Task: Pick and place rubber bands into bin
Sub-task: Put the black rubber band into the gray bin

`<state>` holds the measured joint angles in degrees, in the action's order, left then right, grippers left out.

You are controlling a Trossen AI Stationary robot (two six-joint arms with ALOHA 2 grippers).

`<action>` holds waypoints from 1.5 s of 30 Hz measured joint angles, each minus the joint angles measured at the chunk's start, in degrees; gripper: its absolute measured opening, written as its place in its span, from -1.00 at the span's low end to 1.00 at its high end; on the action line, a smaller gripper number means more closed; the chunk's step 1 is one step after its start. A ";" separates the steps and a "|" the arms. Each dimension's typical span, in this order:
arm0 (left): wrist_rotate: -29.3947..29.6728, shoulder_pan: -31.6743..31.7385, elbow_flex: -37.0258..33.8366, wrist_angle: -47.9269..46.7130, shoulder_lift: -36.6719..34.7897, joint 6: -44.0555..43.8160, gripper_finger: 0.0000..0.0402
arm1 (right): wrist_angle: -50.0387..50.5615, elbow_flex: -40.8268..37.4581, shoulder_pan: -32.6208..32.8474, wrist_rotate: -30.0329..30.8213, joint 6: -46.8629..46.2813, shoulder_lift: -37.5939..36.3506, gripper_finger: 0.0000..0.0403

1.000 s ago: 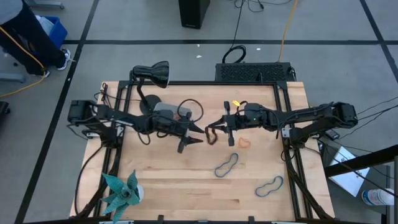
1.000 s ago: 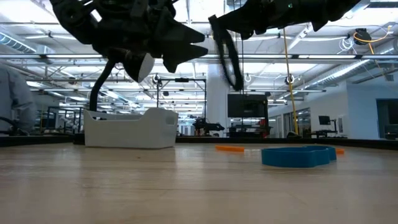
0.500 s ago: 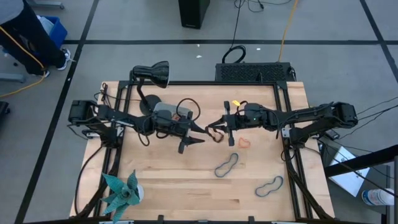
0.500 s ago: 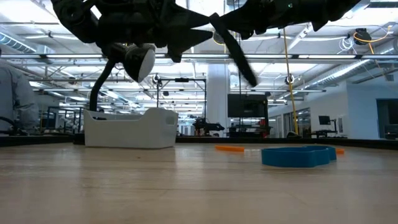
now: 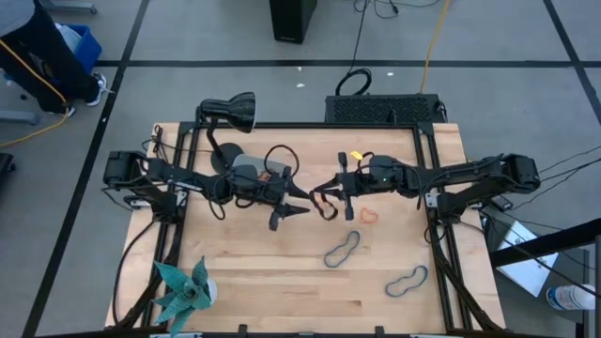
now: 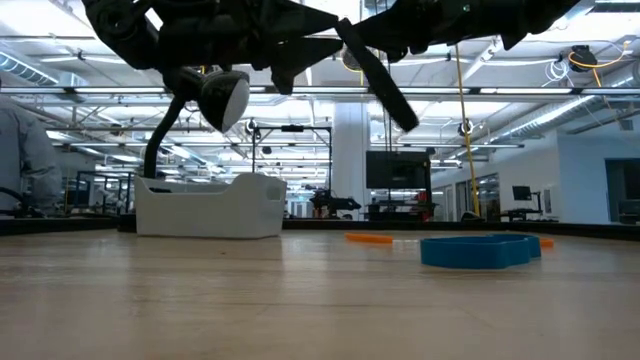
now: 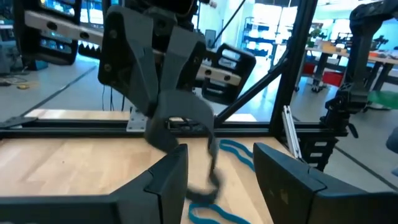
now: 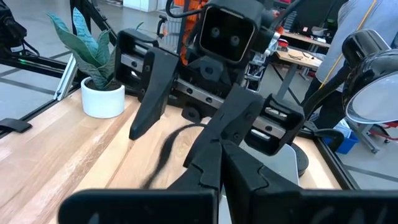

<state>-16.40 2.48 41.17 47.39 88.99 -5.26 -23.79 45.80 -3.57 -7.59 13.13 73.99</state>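
Observation:
My right gripper (image 5: 316,192) reaches level over the table's middle, shut on a dark rubber band (image 6: 385,88) that hangs from it above the wood. My left gripper (image 5: 293,203) faces it from the table's left, open; in the left wrist view its left finger is in line with the right gripper's tip, and its fingers (image 7: 169,180) stand on either side of the dangling band's lower end. I cannot tell whether they touch either. The bin (image 5: 248,170), pale and shallow, rests on the table behind the left gripper (image 6: 300,45). It shows as a white tray (image 6: 210,208) in the low view. My right gripper pinches the dark band's upper end (image 6: 355,50) between its two shut fingers, which come level from the table's right. The band is clear of the table and slants down away from the fingers.
Loose bands lie on the wood: a grey-blue one (image 5: 343,249), a blue one (image 5: 407,281) near the right front, an orange one (image 5: 371,214). A desk lamp (image 5: 233,110) stands at the far left, a potted plant (image 5: 183,289) at the near left.
The dark band under my right gripper has swung from hanging straight down as a loop to a slanted strap. My left gripper has tipped up from pointing slightly down to level, staying in front of the right gripper. My right gripper has kept still.

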 joint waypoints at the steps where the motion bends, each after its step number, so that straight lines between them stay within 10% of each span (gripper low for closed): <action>1: -0.01 0.00 0.00 0.20 0.00 -0.04 -0.07 | -0.19 0.00 0.00 -0.01 0.00 0.27 -1.00; 15: 1.46 -0.13 0.00 -1.01 0.00 -2.80 -0.13 | -4.92 -0.04 -0.09 0.08 1.64 5.64 -1.00; 28: 1.46 0.11 0.00 -2.73 0.00 -0.39 -0.94 | -3.98 -0.04 -0.09 0.23 1.73 5.12 -1.00; 45: 1.42 0.11 0.00 -3.60 0.00 -0.69 -0.96 | -4.68 -0.04 -0.09 0.21 1.53 5.10 -0.70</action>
<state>-14.98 2.59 41.17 43.79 88.99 -5.95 -28.47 45.76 -3.66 -7.38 14.66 79.09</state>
